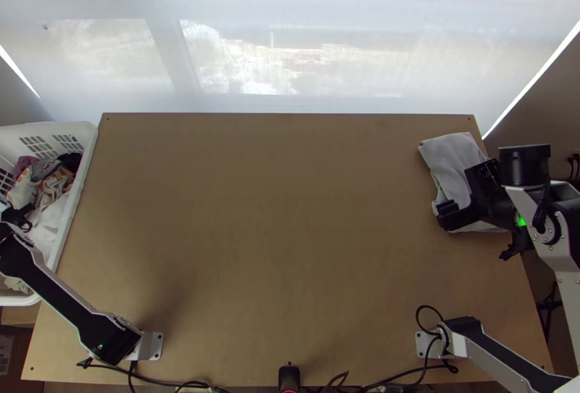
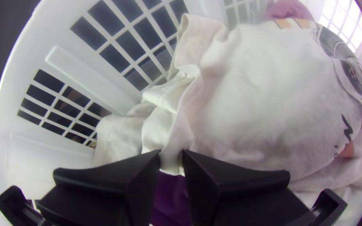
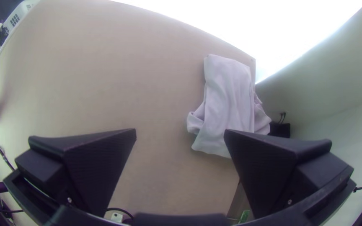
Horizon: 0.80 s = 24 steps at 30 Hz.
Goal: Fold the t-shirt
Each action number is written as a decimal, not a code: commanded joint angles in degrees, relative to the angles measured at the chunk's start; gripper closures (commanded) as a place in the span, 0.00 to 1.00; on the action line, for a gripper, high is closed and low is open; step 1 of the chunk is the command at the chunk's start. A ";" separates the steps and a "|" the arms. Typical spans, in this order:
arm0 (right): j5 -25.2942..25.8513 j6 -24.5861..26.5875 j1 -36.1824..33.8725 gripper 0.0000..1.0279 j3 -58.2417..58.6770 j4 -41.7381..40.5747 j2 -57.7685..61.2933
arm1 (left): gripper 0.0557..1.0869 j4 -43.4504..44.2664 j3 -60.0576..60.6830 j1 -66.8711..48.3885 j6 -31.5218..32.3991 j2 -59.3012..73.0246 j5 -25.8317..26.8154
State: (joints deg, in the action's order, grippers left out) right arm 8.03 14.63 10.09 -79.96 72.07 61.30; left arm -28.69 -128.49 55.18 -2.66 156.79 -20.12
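My left gripper (image 1: 17, 217) is down in the laundry basket at the table's left side. In the left wrist view, the left gripper (image 2: 171, 157) is partly open at a narrow fold of a white shirt (image 2: 269, 96) that lies bunched and has a grey and orange print. My right gripper (image 1: 461, 196) stands over a folded light cloth (image 1: 449, 161) at the table's far right corner, partly hiding it. From the right wrist, that cloth (image 3: 229, 100) appears as a folded strip with loose edges, and the right gripper (image 3: 180, 134) is open with nothing between its fingers.
A white basket (image 1: 85, 148) with several mixed garments stands against the table's left edge. The bare wooden table (image 1: 275, 226) lies between the arms. Cables (image 1: 391, 376) run along its near edge, and a bright window blind (image 1: 290, 52) is behind it.
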 commanded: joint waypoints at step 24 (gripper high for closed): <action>0.14 0.13 -0.42 0.05 0.07 0.17 -5.93 | 0.96 -20.53 0.69 2.65 8.63 -21.61 33.92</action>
State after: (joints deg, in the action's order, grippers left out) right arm 8.23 14.81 9.63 -79.96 72.34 56.95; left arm -43.83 -128.51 58.17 3.57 144.14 6.98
